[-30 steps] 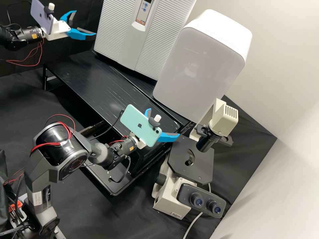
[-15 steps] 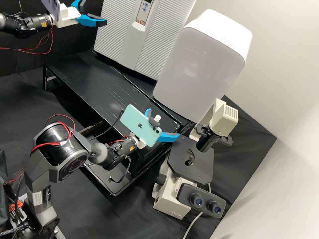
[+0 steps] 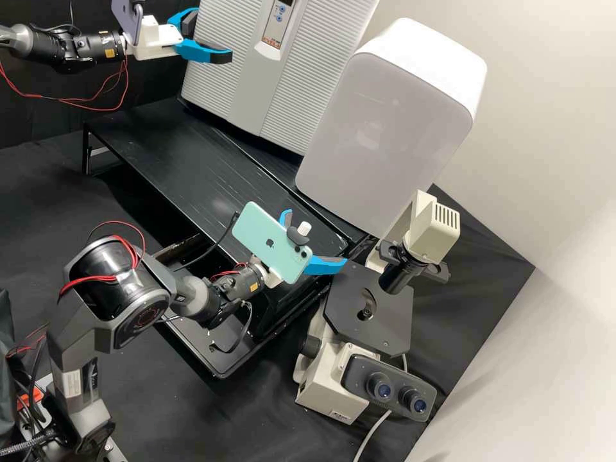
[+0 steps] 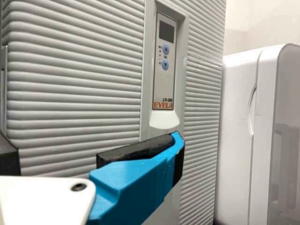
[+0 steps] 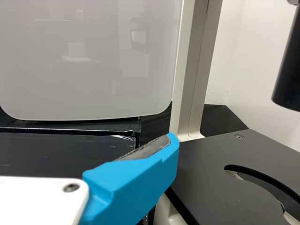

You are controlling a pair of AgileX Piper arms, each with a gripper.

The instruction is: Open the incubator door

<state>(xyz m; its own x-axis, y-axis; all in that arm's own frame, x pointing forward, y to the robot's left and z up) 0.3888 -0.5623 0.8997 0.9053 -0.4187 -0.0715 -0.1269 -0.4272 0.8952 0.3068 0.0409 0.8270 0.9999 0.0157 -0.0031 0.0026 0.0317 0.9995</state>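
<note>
The grey ribbed incubator [image 3: 247,102] stands at the top centre of the high view, its front shut, with a pale handle recess [image 3: 267,51] below the control panel. My left gripper [image 3: 213,35] is beside its left part, fingers apart with nothing between them. From the left wrist view, my left gripper [image 4: 96,146] has one blue finger [image 4: 133,185] in front of the door, its tip just below the handle recess [image 4: 164,120]; contact cannot be told. My right gripper [image 3: 319,237], open and unloaded, is low and right of centre, away from the incubator; the right wrist view shows my right gripper [image 5: 93,147] too.
A white cabinet [image 3: 385,135] stands right of the incubator. Near my right gripper is a microscope [image 3: 369,308] with a dark stage. A low black platform [image 3: 173,160] extends in front of the incubator.
My left gripper has come in from the upper left, moving rightward to overlap the incubator's left part in the high view. It dipped slightly in the last half second. The right arm kept still.
</note>
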